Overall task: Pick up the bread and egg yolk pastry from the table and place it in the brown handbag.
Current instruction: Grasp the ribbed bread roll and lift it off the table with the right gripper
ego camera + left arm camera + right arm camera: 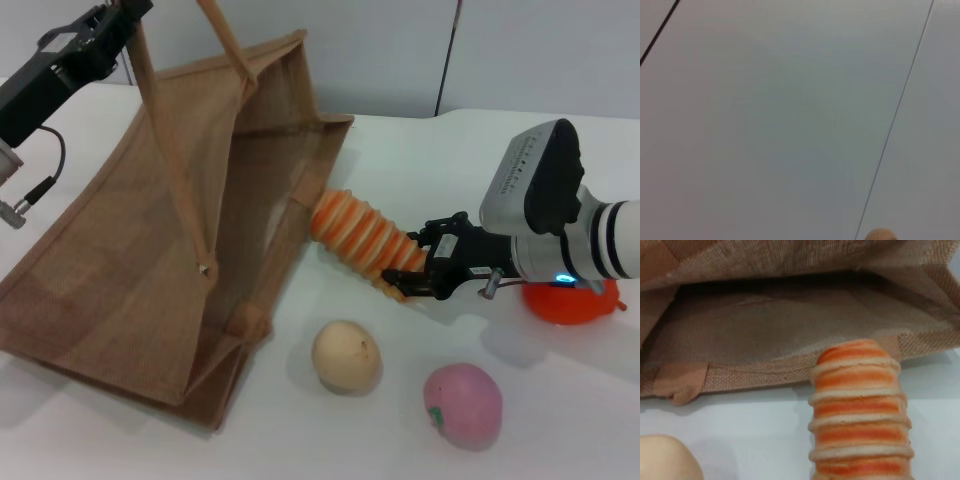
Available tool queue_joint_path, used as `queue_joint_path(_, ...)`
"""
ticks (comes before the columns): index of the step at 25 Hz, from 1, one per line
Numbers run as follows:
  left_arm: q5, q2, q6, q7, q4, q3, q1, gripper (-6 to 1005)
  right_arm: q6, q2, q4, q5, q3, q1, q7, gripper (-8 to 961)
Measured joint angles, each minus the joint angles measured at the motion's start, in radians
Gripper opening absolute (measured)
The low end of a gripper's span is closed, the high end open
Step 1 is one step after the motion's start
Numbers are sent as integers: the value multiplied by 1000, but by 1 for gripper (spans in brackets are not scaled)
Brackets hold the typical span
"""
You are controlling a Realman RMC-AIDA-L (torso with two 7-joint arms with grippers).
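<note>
Right hand (408, 276) closes around bread (362, 238) at brown handbag (120, 260) mouth.

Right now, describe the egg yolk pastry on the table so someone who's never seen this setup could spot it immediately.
Start at the big brown handbag lying open on the white table. Just off its near corner, toward the robot, sit two small balls side by side. The egg yolk pastry is the pale cream one nearer the bag with a tiny brown speck; its neighbour, the pink ball, has a green mark.
</note>
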Motion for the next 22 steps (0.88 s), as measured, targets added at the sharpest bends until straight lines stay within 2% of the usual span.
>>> queue_joint_path(2, 2, 0, 0, 0, 0, 0, 0, 129, 0, 1, -1, 0, -1, 0, -12, 669)
queue_joint_path(7, 4, 0, 0, 0, 0, 0, 1, 129, 0, 1, -1, 0, 2, -4, -24, 575)
queue_joint_path(22, 7, 2, -2, 0, 0, 0, 6, 132, -56, -3, -63, 10, 15, -44, -15, 462)
